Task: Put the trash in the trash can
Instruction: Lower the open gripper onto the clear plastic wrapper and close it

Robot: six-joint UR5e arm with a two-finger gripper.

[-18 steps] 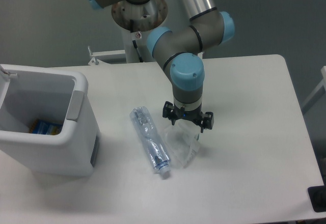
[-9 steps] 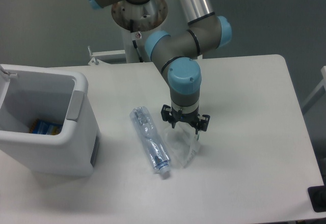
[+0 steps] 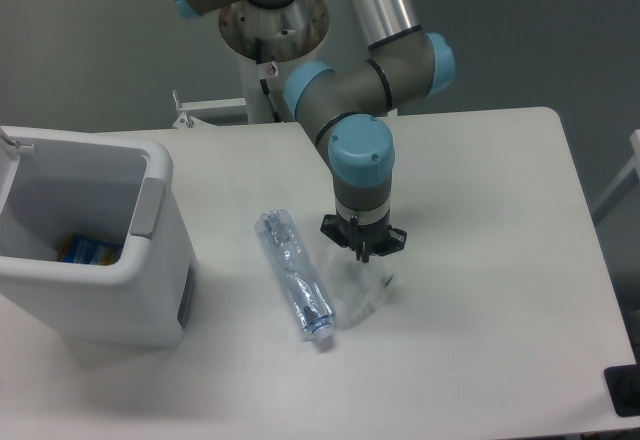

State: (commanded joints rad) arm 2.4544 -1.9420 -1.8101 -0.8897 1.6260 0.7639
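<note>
- The trash can is running off the left edge.
- Its wall is hiding most of a blue and yellow item inside.
- The fingers are showing too small to judge whether they are pinching the wrapper.

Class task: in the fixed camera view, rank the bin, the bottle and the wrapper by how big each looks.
Largest to smallest:
1. The bin, by far the biggest.
2. The bottle, long and slim.
3. The wrapper, shorter than the bottle, though the claw covers its top edge.
</note>
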